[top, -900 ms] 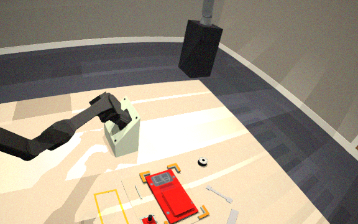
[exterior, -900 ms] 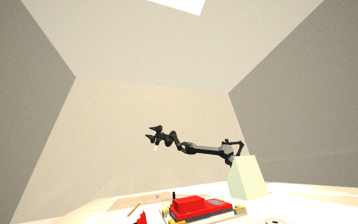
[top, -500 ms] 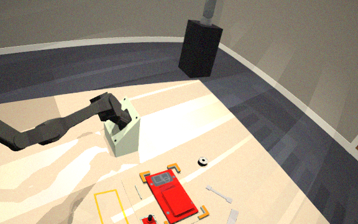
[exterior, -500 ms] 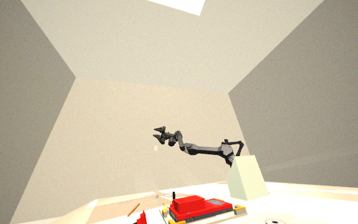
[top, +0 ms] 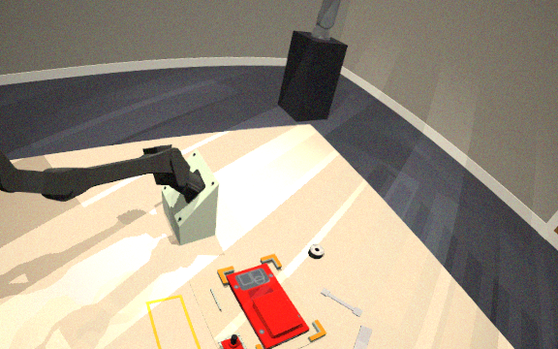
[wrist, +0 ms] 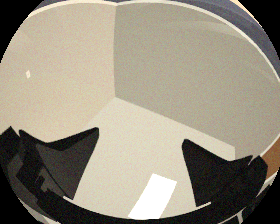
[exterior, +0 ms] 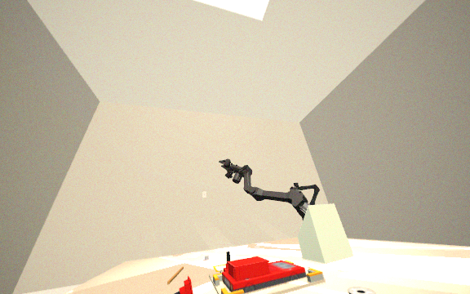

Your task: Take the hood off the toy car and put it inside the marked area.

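The gripper [exterior: 223, 162] is held fully open and empty, high and well apart from the red toy car [top: 266, 305], whose hood [top: 255, 280] is still fitted, so nothing is touched.

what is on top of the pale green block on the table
The arm's base is mounted on the pale green block's slanted top face, with small dark screws at the corners. The patch under the mount is covered.
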Motion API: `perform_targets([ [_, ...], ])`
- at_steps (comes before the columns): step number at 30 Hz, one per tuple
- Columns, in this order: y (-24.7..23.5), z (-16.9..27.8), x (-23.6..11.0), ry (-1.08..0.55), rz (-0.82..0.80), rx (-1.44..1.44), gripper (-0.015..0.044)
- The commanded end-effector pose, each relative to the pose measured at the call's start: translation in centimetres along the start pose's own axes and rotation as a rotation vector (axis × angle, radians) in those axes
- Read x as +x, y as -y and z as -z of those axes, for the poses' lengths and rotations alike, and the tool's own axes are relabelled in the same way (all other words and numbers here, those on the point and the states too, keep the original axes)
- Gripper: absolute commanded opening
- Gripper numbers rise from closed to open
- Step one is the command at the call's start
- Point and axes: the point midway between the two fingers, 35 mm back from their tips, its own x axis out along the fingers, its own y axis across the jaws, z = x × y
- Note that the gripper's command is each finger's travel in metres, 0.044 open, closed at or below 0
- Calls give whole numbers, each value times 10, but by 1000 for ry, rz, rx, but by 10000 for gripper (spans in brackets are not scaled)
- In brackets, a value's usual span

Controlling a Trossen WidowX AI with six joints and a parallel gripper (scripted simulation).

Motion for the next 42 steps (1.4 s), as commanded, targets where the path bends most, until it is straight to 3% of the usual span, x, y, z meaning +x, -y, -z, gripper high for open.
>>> perform_targets([
  [1,-4,45,-16,-74,-38,-87,440],
  [13,24,167,-59,-259,-116,-451,440],
  [23,72,223,-75,-354,-133,-660,440],
  [28,84,224,-71,-324,-151,-778,440],
  [36,136,250,-76,-387,-105,-877,440],
  [42,220,275,-83,-488,-11,-1059,440],
])
